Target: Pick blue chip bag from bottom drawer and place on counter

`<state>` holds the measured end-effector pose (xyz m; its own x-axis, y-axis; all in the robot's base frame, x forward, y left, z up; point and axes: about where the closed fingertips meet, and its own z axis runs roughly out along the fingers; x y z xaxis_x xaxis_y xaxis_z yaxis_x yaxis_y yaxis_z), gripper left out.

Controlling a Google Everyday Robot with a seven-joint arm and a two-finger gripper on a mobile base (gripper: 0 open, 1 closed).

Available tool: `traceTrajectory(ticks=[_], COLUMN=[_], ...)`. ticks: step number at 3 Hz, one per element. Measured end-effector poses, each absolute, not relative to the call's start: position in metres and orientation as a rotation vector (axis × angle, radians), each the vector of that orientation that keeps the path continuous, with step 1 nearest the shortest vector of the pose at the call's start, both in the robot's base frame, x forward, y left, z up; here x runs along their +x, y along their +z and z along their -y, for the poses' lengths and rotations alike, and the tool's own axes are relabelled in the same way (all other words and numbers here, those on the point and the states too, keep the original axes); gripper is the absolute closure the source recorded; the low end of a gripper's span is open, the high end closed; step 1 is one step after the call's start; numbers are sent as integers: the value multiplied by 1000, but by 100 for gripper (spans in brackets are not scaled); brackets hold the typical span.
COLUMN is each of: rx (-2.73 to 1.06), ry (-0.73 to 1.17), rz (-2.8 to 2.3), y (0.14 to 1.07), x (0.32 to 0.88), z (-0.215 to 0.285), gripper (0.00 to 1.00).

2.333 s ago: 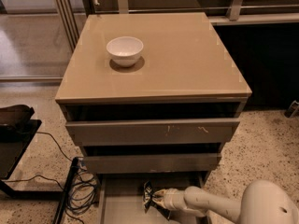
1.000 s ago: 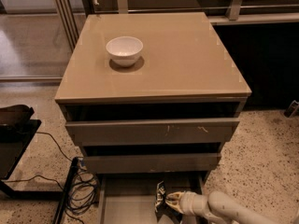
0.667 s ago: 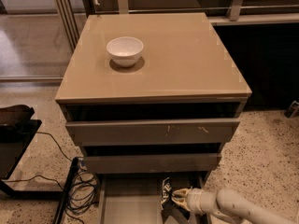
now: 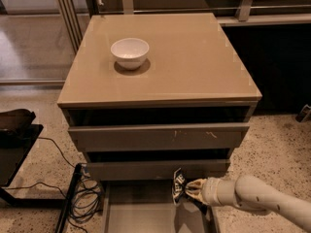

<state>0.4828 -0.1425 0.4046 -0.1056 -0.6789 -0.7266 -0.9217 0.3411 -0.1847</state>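
The blue chip bag [image 4: 179,186] is a small dark crinkled bag with white lettering, held upright above the open bottom drawer [image 4: 141,215], just in front of the middle drawer's face. My gripper [image 4: 190,190] reaches in from the lower right on a white arm and is shut on the bag's right side. The bag is lifted off the drawer's flat grey floor. The counter [image 4: 194,57] is the glossy taupe cabinet top above.
A white bowl [image 4: 129,53] stands on the counter's left rear. Black cables [image 4: 85,198] and a dark stand [image 4: 19,144] lie on the speckled floor left of the cabinet. The two upper drawers [image 4: 158,137] are slightly ajar.
The gripper has moved right and upward with the bag, which has risen from low in the drawer to the middle drawer's lower edge.
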Motion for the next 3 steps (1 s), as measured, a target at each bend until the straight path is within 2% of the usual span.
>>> traceTrajectory(ticks=[1,2,3], rx=[-1436,-1436,-1459], ry=[352,352,283], rz=[-1806,-1805,-1751], y=[468,468,508], x=[490,490,488], z=[151,151,151], gripper=[100,100,100])
